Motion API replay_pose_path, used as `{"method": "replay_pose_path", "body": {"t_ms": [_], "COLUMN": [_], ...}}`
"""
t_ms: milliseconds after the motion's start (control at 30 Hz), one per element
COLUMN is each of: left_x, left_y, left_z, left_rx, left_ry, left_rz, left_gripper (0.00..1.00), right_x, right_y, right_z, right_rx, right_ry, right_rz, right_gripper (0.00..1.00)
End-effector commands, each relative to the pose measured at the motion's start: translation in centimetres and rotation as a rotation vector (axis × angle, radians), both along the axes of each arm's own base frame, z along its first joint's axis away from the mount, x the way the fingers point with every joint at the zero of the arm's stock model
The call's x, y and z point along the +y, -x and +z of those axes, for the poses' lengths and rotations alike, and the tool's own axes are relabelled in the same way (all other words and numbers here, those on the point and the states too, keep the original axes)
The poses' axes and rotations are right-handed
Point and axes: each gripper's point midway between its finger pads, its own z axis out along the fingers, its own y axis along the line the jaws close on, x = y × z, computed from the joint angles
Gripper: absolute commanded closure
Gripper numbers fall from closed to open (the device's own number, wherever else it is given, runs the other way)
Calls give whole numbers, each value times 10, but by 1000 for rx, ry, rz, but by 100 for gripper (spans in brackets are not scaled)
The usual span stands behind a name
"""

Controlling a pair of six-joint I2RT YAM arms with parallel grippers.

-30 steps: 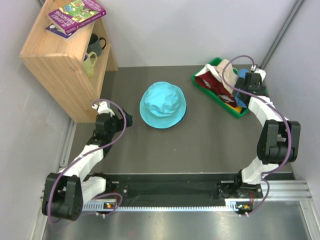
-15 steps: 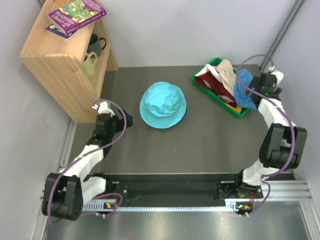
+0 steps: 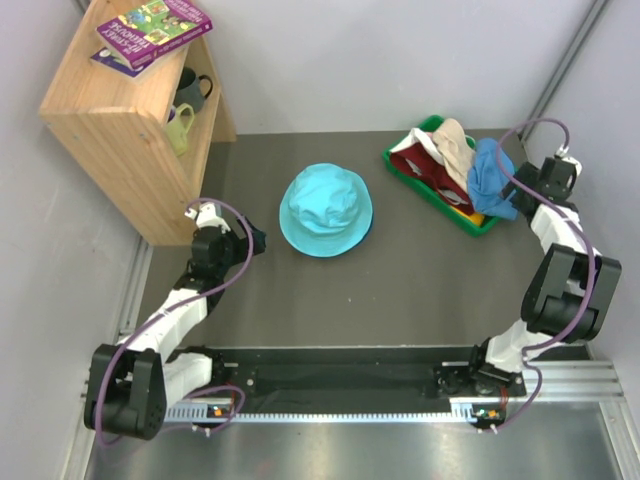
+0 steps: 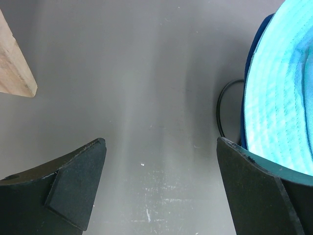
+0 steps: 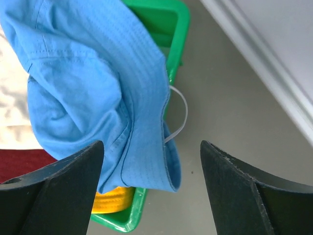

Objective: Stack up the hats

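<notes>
A teal hat (image 3: pixel 326 210) lies crown up in the middle of the table, and a dark blue brim (image 4: pixel 254 49) shows under its edge (image 4: pixel 286 98). More hats are heaped in the green tray (image 3: pixel 400 166) at the back right: beige (image 3: pixel 455 143), dark red (image 3: pixel 428 172), orange-yellow (image 5: pixel 110 198), and a blue hat (image 5: pixel 93 83) on top. The blue hat (image 3: pixel 490 180) droops over the tray's right rim. My right gripper (image 5: pixel 151 188) is open just right of the tray (image 3: pixel 527 183), with the blue brim hanging loose between its fingers. My left gripper (image 4: pixel 161 186) is open over bare table, left of the teal hat (image 3: pixel 256 240).
A wooden shelf (image 3: pixel 125 120) with books and mugs stands at the back left; its corner (image 4: pixel 14 73) shows in the left wrist view. A black wire (image 4: pixel 221 112) curls beside the teal hat. The side wall (image 5: pixel 274 44) runs close behind my right gripper.
My right gripper has drawn back to the right, from above the tray to beside it. The blue hat now shows fully and hangs over the tray's rim. The left arm is still.
</notes>
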Motion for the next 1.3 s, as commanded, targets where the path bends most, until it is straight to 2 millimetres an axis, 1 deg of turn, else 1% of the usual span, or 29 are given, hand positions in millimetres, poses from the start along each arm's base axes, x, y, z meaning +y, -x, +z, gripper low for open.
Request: {"method": "replay_pose_path", "body": {"t_ms": [0,67,233,367,433,500,533,567,600,633,733,767,800,833,867,900,933,967,1000,1033,1067,1100,1133,1167,1200,1233,1267], "left_x": [-2,-2,-1,-1,0,1,1,0,1,0,0,0,0,-2,-2,-2,-7,-8,-9,-10,-12,-14,-16,-21,-24,-28,-38], "left_y": [-9,-9,-8,-8,-8,-8,-7,-7,-7,-7,-6,-6,-6,-6,-5,-5,-3,-3,-3,-4,-4,-4,-4,-2,-2,1,6], "left_z": [21,21,24,25,27,27,27,28,28,27,31,32,33,39,41,44,53,56,61,71,78,87,96,103,117,127,135], "left_rx": [-63,-61,-69,-72,-77,-76,-76,-77,-79,-76,-86,-90,-94,-110,-117,-124,-148,-160,-172,-196,-207,-211,-225,-232,-258,-277,-291], "left_ry": [3,1,1,-1,0,-3,-3,-1,-2,-2,-6,-6,-8,-5,-5,-6,7,7,10,15,19,24,30,41,49,60,77], "left_rz": [-7,-6,-5,-2,3,5,5,4,5,3,-2,-2,-5,-19,-23,-23,-52,-58,-62,-66,-81,-89,-98,-125,-144,-167,-219], "left_gripper": [1,1,1,1,1,1,1,1,1,1,1,1,1,1,1,2,2,2,2,3,3,3,4,4,4,5,5], "right_x": [7,7,12,17,20,26,33,35,37,42,55,61,66,72,79,92,101,112,139,149,177,188,193,227,237,242,270], "right_y": [-16,-16,-21,-25,-29,-32,-34,-36,-36,-36,-33,-27,-25,-22,-13,-9,-5,5,10,13,23,27,31,42,46,49,60], "right_z": [9,6,2,-7,-6,-1,0,5,6,11,49,77,93,111,148,166,189,218,232,253,268,278,293,305,311,320,330], "right_rx": [-66,-56,-73,-61,-75,-99,-106,-119,-116,-124,-212,-271,-305,-345,-426,-466,-512,-574,-603,-645,-673,-695,-728,-759,-777,-803,-834], "right_ry": [-37,-38,-59,-81,-88,-106,-120,-121,-129,-142,-152,-130,-121,-127,-102,-100,-93,-68,-67,-44,-54,-58,-54,-81,-89,-80,-99], "right_rz": [48,49,81,106,126,165,200,216,228,253,296,308,317,321,336,360,371,386,443,454,508,525,522,595,607,580,632], "right_gripper": [21,23,31,37,43,53,58,79,91,100,100,100,100,100,100,100,100,100,100,100,100,100,100,100,100,100,100]}}
